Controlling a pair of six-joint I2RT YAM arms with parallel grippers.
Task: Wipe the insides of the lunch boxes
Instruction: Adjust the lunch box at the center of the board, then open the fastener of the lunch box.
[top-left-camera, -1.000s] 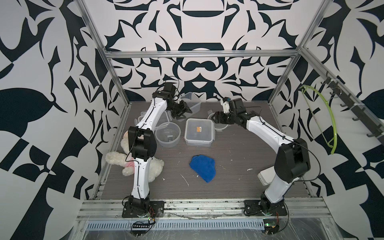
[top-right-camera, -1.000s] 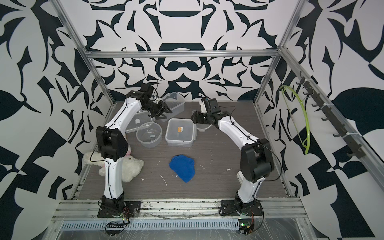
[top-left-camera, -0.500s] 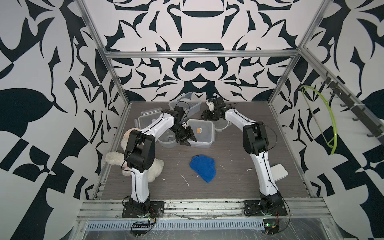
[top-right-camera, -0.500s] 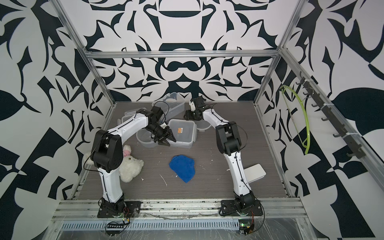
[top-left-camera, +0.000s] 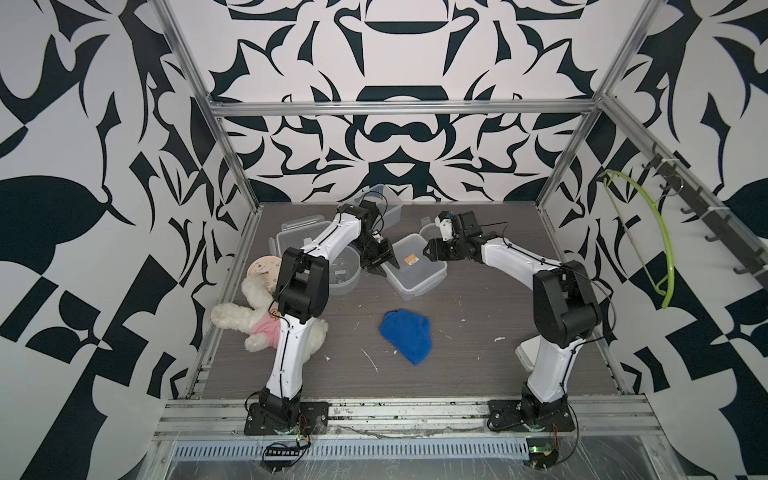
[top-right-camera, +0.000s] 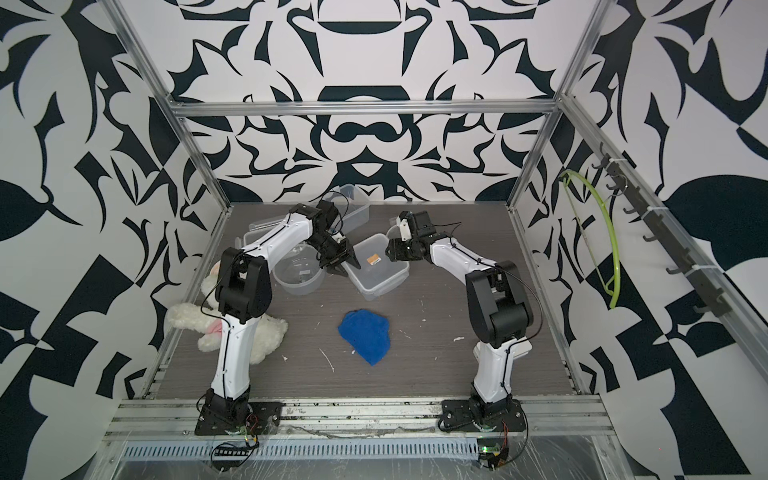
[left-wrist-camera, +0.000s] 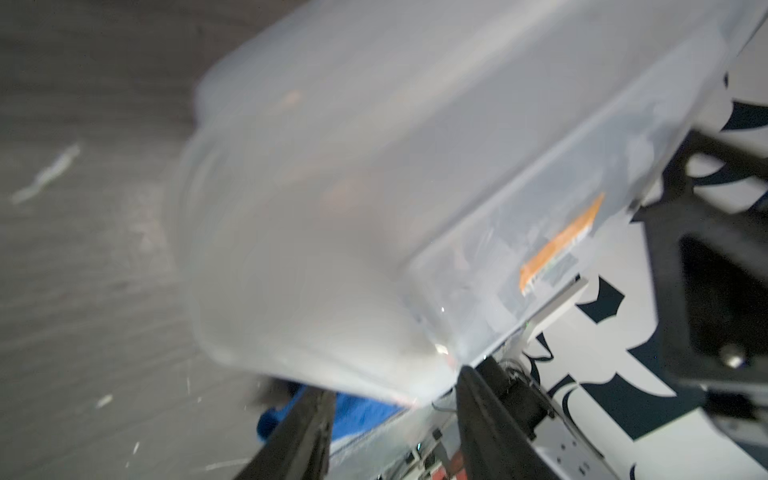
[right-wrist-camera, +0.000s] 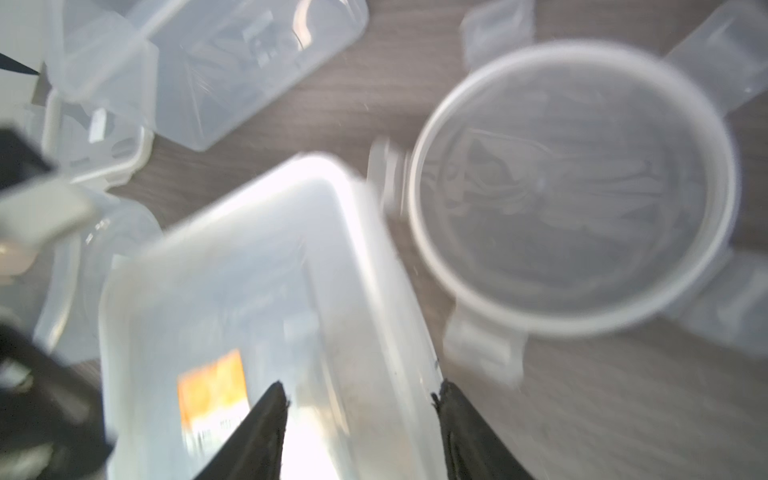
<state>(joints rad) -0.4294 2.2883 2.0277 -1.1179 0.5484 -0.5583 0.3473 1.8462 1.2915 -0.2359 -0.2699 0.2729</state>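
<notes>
The right end effector (right-wrist-camera: 357, 390) is seen half spread astride the far-right wall of the square lunch box (top-left-camera: 415, 266). One finger (right-wrist-camera: 262, 436) is set inside the box and the other outside. The gap is wider than the wall, so nothing is judged to be clamped.

The left end effector (top-left-camera: 380, 261) is placed at the opposite, left corner of the same box. Its fingers are held partly apart, but whether that corner is pinched cannot be told from the blurred wrist view.

The box is thus bracketed by both arms near the middle of the desk (top-left-camera: 478, 365), with its sides run diagonally and one corner pointed toward the front. Beyond that corner, well apart from both end effectors, the blue cloth (top-left-camera: 405, 334) is seen lying untouched. It is judged slightly nearer the left end effector, so a reach toward the front is called for.

The round lunch box (top-left-camera: 340, 272) is found beside the left arm, and the rectangular lunch box (top-left-camera: 384, 203) at the back wall.
</notes>
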